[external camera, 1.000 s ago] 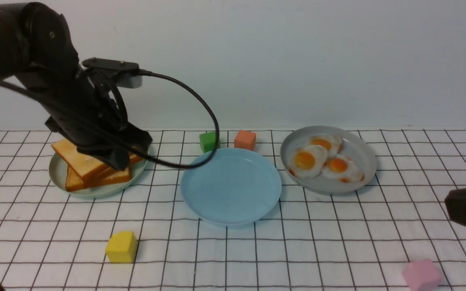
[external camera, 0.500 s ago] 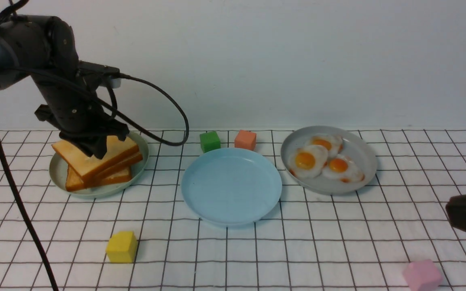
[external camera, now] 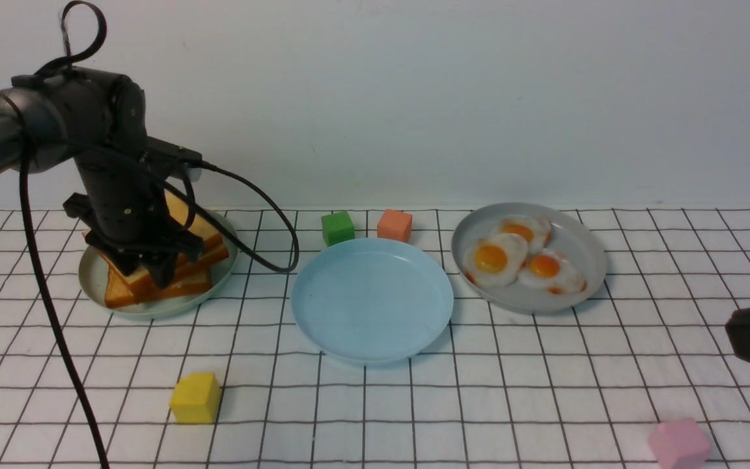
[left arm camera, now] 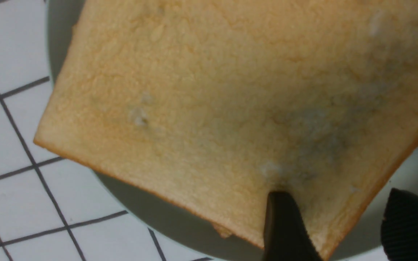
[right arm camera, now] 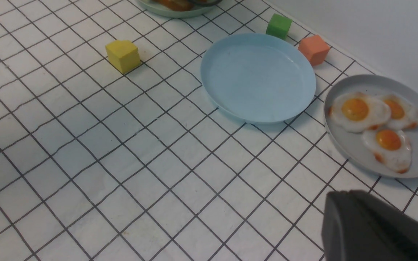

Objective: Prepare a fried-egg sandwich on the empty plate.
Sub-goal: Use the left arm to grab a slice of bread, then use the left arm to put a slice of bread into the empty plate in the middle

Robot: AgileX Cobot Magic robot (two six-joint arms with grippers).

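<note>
Front view: round light blue plastic plate [external camera: 372, 301] sits mid-table; left gripper [external camera: 147, 270] low at stacked golden toast slices [external camera: 186, 285]. Left wrist view: its jaws gape astride a slice's corner. Right wrist view: right gripper [right arm camera: 343, 217] closed.

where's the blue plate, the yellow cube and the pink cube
blue plate [external camera: 372, 303], front view, bare middle of its floor
yellow cube [external camera: 194, 404], front view, its front face
pink cube [external camera: 678, 444], front view, middle of the cube
</note>
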